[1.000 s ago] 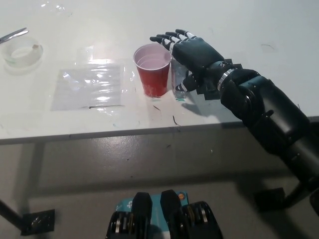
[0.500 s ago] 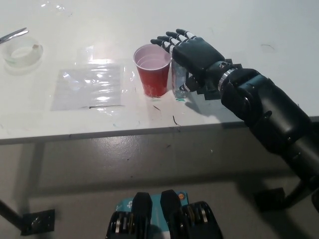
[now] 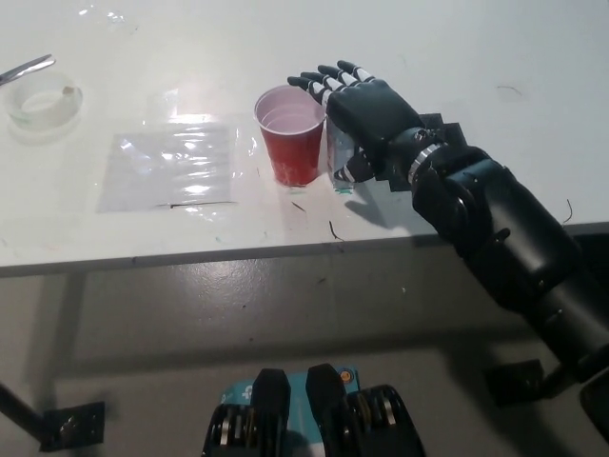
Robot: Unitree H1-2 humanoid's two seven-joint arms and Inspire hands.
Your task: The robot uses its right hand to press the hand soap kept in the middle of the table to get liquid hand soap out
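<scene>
One red cup (image 3: pixel 293 134) was seen standing on the white table (image 3: pixel 495 57), and one clear soap bottle (image 3: pixel 341 162) was found just beside it, on the side toward the black right hand (image 3: pixel 366 103), mostly hidden beneath that hand. The right hand was held palm-down over the bottle with its fingers (image 3: pixel 324 80) spread and stretched past the cup's rim, nothing being gripped. One clear plastic sheet (image 3: pixel 169 164) lay on the cup's other side, and one round clear dish (image 3: pixel 40 103) was placed beyond the sheet.
</scene>
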